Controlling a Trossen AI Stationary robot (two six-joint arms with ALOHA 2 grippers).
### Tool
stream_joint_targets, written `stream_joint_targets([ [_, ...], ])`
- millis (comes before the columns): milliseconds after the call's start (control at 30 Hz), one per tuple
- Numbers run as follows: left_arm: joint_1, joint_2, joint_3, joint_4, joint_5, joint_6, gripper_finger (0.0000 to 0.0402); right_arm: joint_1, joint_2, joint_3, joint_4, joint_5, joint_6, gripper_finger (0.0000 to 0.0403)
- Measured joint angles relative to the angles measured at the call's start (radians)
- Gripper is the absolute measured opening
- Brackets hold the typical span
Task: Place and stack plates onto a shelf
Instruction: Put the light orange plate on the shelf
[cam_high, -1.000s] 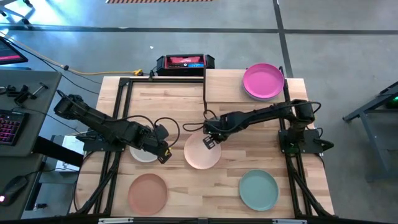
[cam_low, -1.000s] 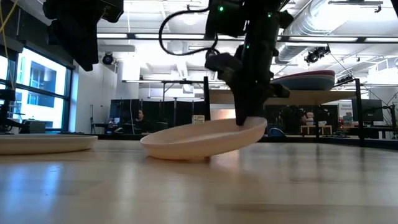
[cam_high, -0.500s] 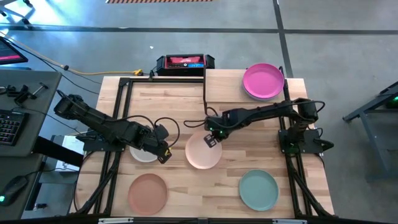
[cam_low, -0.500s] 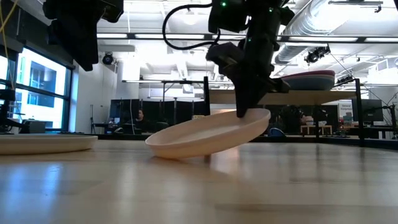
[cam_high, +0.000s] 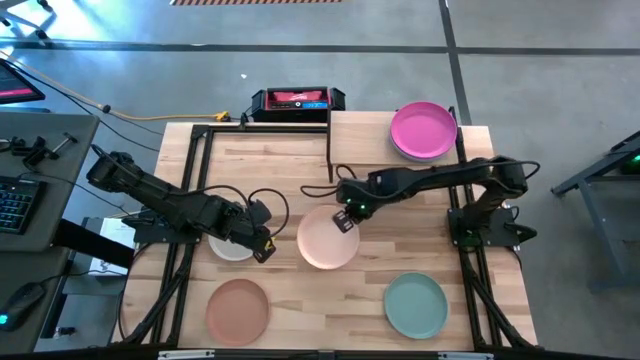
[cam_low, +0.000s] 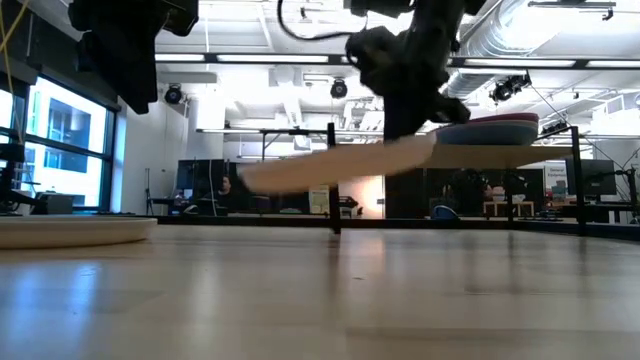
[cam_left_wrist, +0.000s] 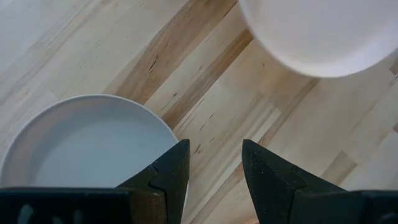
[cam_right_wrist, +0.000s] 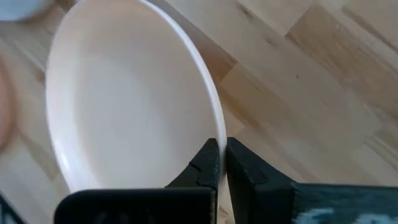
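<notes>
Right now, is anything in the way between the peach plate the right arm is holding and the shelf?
Nothing visible blocks it. The right gripper is shut on the rim of the peach plate, lifted clear of the table. The shelf has bare board beside the magenta plate; only its black corner post stands near the path.

The peach plate (cam_low: 335, 168), which a second ago rested tilted with one edge on the table (cam_low: 320, 290), now hangs fully clear of it. The right gripper (cam_high: 345, 213), clamped on its rim, has risen and shifted slightly toward the shelf (cam_high: 360, 125).
</notes>
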Motion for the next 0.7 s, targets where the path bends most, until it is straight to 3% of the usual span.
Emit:
stream_joint_targets([
  [333, 0.000, 0.000, 0.000, 0.001, -0.001, 0.000, 0.0138, -0.056, -0.196, 0.000, -0.051, 0.042, -0.042, 0.0000],
  [700, 0.000, 0.000, 0.000, 0.004, -0.001, -0.005, 0.0138, -0.301, -0.367, 0.000, -0.103, 0.080, -0.170, 0.0000],
])
